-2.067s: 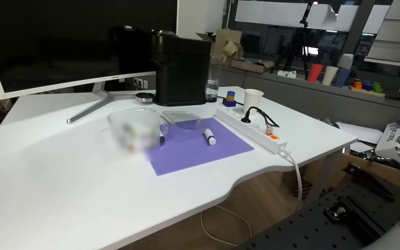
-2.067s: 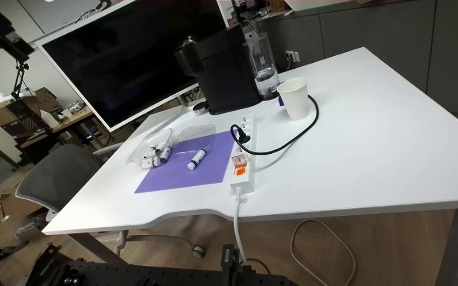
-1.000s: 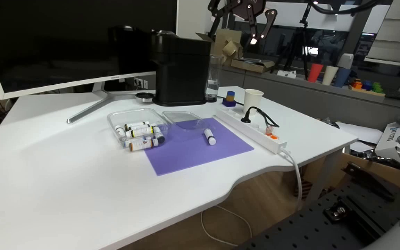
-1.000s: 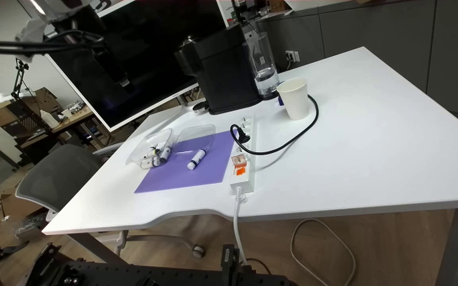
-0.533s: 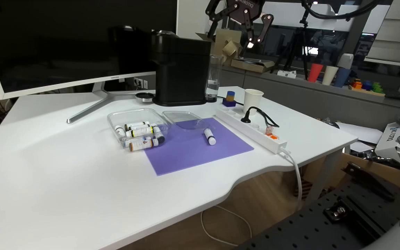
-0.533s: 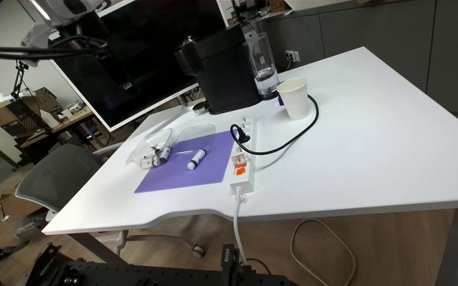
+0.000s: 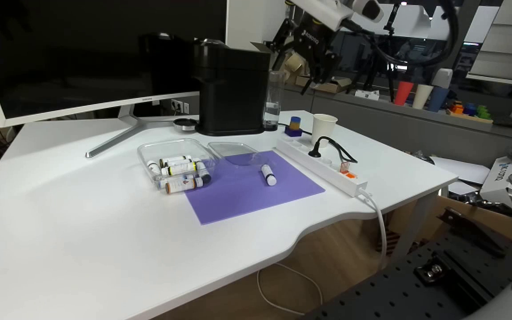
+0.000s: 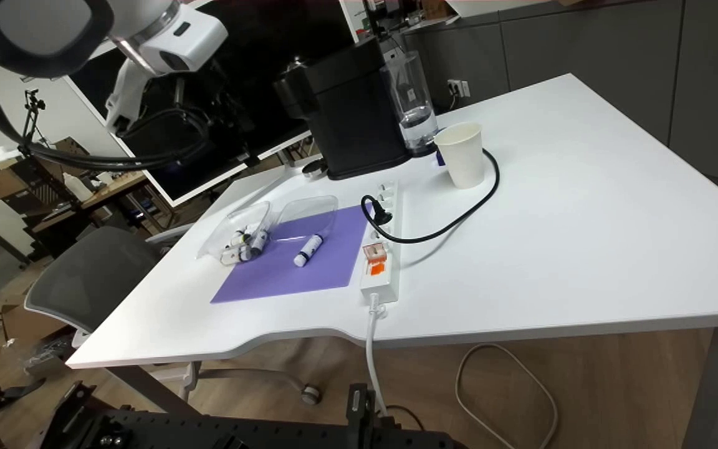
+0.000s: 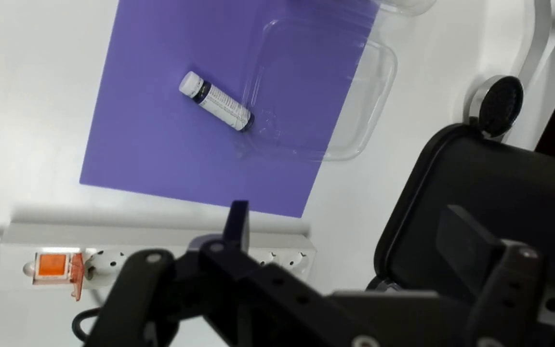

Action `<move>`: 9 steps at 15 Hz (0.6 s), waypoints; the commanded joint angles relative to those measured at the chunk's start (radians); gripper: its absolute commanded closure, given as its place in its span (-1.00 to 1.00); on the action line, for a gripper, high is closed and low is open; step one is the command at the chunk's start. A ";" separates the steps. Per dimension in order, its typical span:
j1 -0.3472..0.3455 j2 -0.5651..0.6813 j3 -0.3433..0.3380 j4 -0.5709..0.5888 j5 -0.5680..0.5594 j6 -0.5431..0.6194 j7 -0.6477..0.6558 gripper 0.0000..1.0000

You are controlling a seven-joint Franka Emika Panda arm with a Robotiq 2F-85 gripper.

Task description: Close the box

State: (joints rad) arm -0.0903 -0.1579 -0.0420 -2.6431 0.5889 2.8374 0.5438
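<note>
1. Claw [image 9: 353,234], black, is hanging above the table [image 7: 82,231]; in the wrist view its two fingers [image 9: 235,224] are standing wide apart.
2. Sheet [image 7: 242,191], purple, is lying on the table.
3. Power strip [image 7: 316,165], long, white, is running beside the sheet, a black plug [image 7: 314,152] sitting in one socket.
4. Bottle [image 7: 268,174], white-capped, is lying on its side on the sheet.
5. Box [image 7: 169,148], clear plastic, is lying open on the table in both exterior views, one side overlapping the sheet; several small bottles [image 7: 182,168] are resting inside.
6. Lid [image 7: 238,154], clear, is lying just beside the box, partly over the sheet, near the loose bottle.
7. Paper cup [image 7: 326,126], white, is standing upright across the strip from the sheet.
8. Machine [image 7: 234,89], tall, black, is standing beyond the box and lid.
9. Monitor [image 7: 96,53], white-framed, is standing at the table's rear, screen showing dark.
10. Cups [image 7: 422,97], red, cream and blue, are standing on a grey cabinet [image 7: 382,129].
</note>
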 commanded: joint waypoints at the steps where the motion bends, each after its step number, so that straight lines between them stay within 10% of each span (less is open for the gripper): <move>1: 0.033 0.159 -0.027 0.131 0.186 -0.023 -0.028 -1.00; 9: 0.011 0.463 0.030 0.345 0.445 -0.098 -0.105 -1.00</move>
State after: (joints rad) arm -0.0656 0.1992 -0.0322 -2.3880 0.9683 2.7794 0.4574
